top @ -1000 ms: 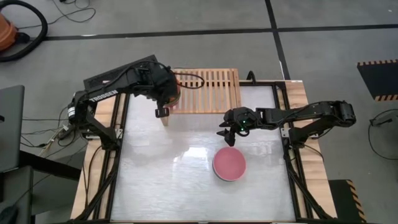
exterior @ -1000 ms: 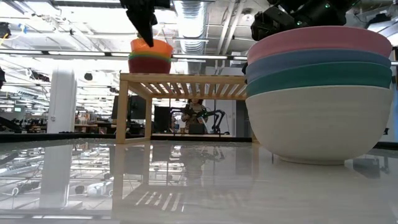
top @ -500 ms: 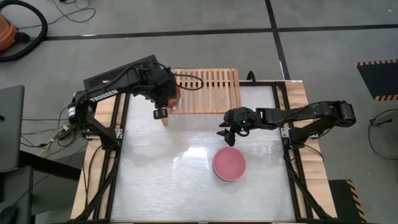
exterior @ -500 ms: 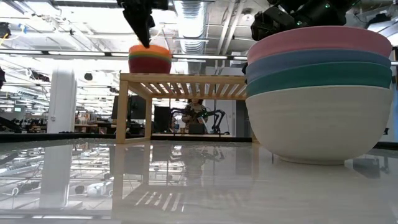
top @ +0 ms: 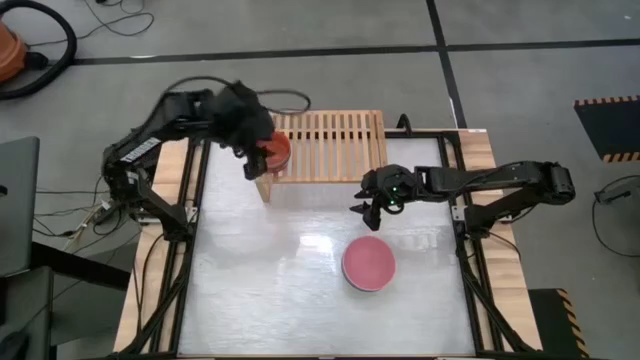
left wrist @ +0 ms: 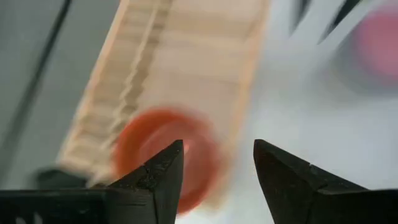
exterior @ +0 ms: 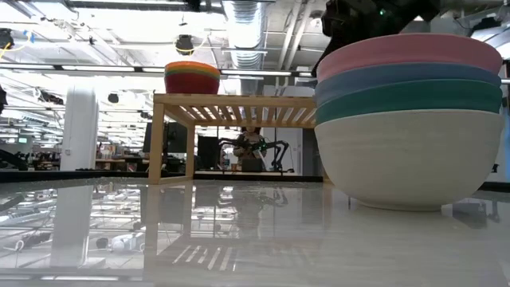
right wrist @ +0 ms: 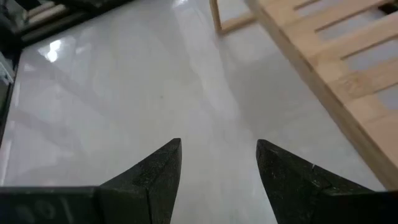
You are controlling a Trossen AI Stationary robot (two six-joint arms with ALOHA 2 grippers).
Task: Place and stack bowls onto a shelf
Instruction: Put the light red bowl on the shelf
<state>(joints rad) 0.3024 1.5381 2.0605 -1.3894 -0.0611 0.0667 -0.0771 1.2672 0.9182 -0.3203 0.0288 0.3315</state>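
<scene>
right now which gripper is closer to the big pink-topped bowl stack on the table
Right. The right gripper hangs open just beyond the large bowl stack, toward the shelf. The left gripper is far off at the shelf's left end, open above the small bowl stack.

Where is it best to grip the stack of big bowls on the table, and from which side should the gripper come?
Probably the rim of the top pink bowl, taken from above with one finger inside and one outside. The stack of big bowls sits upright and open-side up on the table, and the walls flare wide, too broad to span. The open right gripper hangs near it, toward the shelf.
</scene>
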